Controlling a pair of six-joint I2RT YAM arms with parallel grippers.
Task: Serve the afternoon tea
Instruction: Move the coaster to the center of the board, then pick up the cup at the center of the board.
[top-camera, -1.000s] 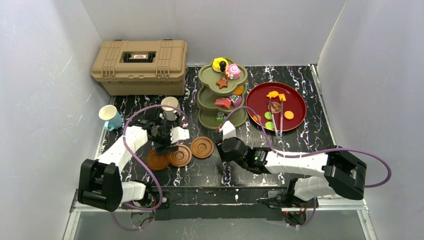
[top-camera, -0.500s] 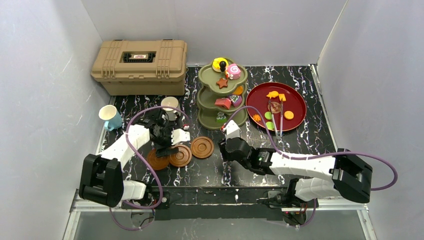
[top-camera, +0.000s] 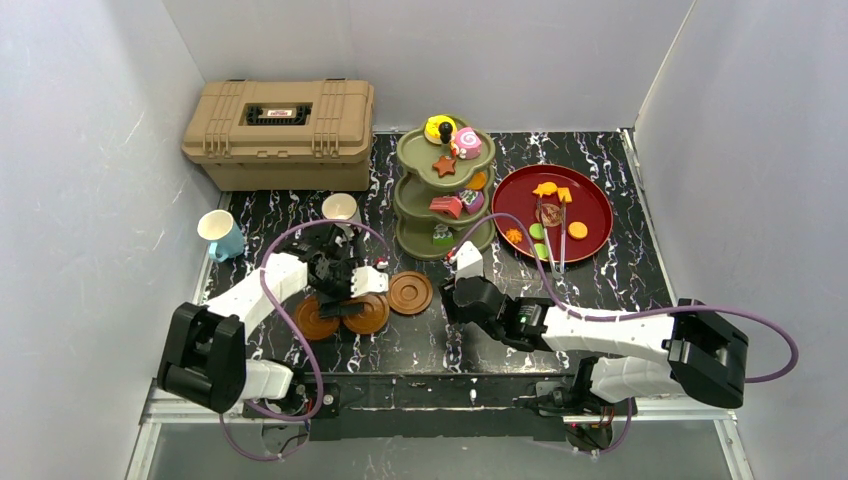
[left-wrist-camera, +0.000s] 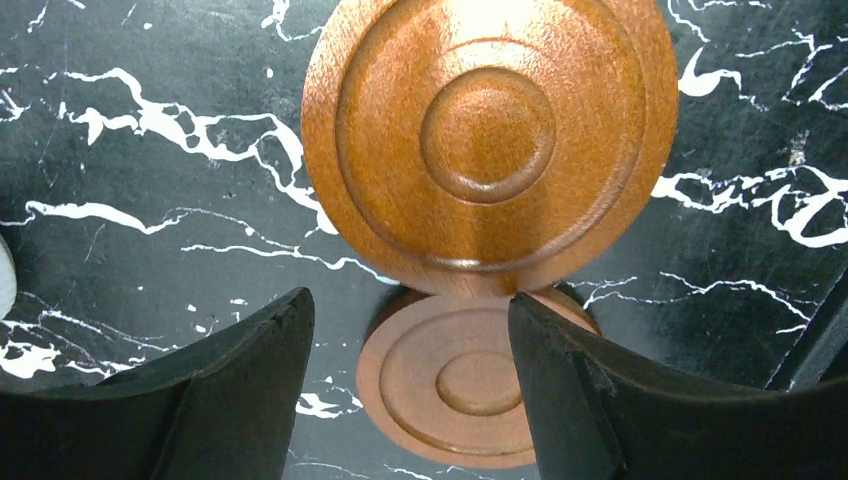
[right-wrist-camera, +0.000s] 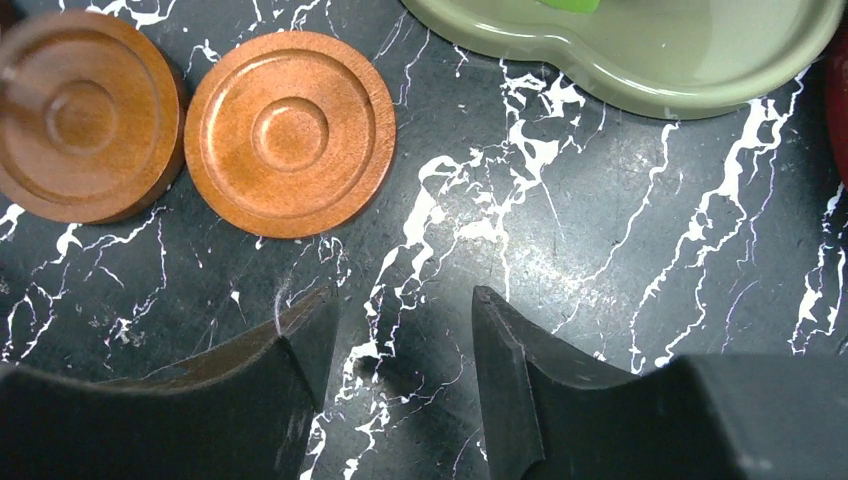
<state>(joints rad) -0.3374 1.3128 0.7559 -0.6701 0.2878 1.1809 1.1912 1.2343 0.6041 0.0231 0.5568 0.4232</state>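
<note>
Three wooden saucers (top-camera: 409, 293) are laid flat, rings upward, in a left-right row; left gripper (left-wrist-camera: 405, 320) and right gripper (right-wrist-camera: 400, 300) are held spread, empty.

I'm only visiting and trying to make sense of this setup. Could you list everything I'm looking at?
toolbox: one, tan, back left
tiered stand: one, olive green with a black knob, back centre
toy pastries: several, mixed colours, on the stand and the plate
plate: one, dark red, right of the stand
tongs: one pair, pale, lying on the plate
mug: one, white, left of the stand
cup: one, white and blue, left edge
saucers: three, brown wood, front centre; the two on the left lie side by side
table: one, black with white veins
left gripper: black fingers, open over the two left saucers
right gripper: black fingers, open over bare table
</note>
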